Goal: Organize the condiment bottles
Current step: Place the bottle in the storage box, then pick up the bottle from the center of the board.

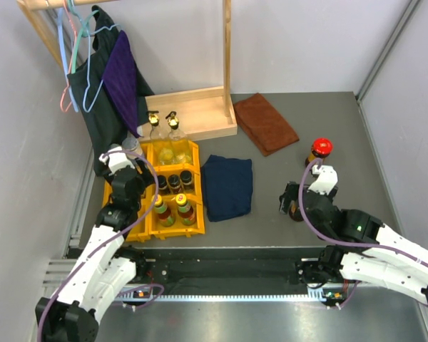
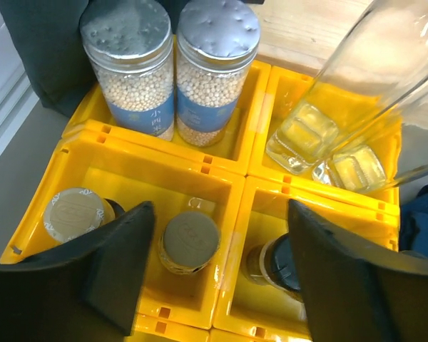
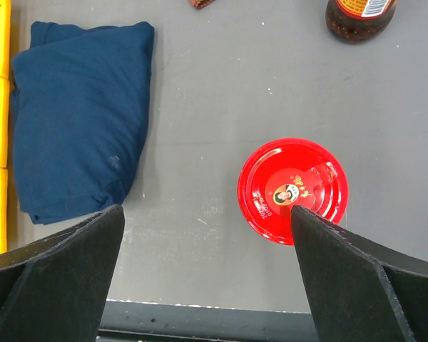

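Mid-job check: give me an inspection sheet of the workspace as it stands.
Surface: grey table, no spills seen.
Job's things: bottles and jars in yellow bins; far red jar and near red jar stand outside on the table.
Clutter: blue cloth, brown cloth.
Grippers: left gripper open above a brown-lidded jar in a bin; right gripper open above near red jar; neither holds anything.
Cables: purple cables loop along both arms.
Surroundings: wooden rack with hangers and clothes, back left.
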You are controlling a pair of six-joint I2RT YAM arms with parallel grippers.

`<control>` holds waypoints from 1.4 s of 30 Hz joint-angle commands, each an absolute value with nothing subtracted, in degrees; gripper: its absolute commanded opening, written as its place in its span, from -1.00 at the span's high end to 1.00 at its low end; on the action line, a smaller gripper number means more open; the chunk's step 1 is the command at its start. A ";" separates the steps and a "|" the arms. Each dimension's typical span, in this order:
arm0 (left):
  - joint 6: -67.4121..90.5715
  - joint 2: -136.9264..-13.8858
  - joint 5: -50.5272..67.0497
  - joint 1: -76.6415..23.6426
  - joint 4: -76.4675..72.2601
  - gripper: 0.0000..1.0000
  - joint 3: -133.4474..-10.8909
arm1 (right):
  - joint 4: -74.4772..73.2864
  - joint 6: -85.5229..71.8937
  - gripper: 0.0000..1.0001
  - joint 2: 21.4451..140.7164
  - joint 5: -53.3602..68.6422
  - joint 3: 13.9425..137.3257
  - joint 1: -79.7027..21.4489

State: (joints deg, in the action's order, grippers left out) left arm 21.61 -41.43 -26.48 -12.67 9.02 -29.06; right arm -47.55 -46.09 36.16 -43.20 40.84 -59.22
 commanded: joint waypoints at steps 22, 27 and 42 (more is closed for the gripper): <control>22.32 -32.80 -19.78 -12.83 37.35 -0.98 -50.54 | -48.34 -44.82 -0.98 43.77 -38.59 43.42 -42.01; 23.37 -28.66 -20.57 -12.92 39.55 -0.98 -50.36 | -47.37 -46.14 -0.97 45.44 -36.57 40.70 -41.92; 30.23 -26.80 -29.18 -12.92 46.14 -0.98 -51.85 | -45.35 -46.23 -0.05 50.01 -33.58 39.73 -41.40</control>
State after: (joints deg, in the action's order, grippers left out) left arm 28.67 -26.24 -27.22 -12.80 45.17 -49.04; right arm -47.57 -45.54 49.41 -35.40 39.72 -42.11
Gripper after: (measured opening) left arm 0.987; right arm 0.687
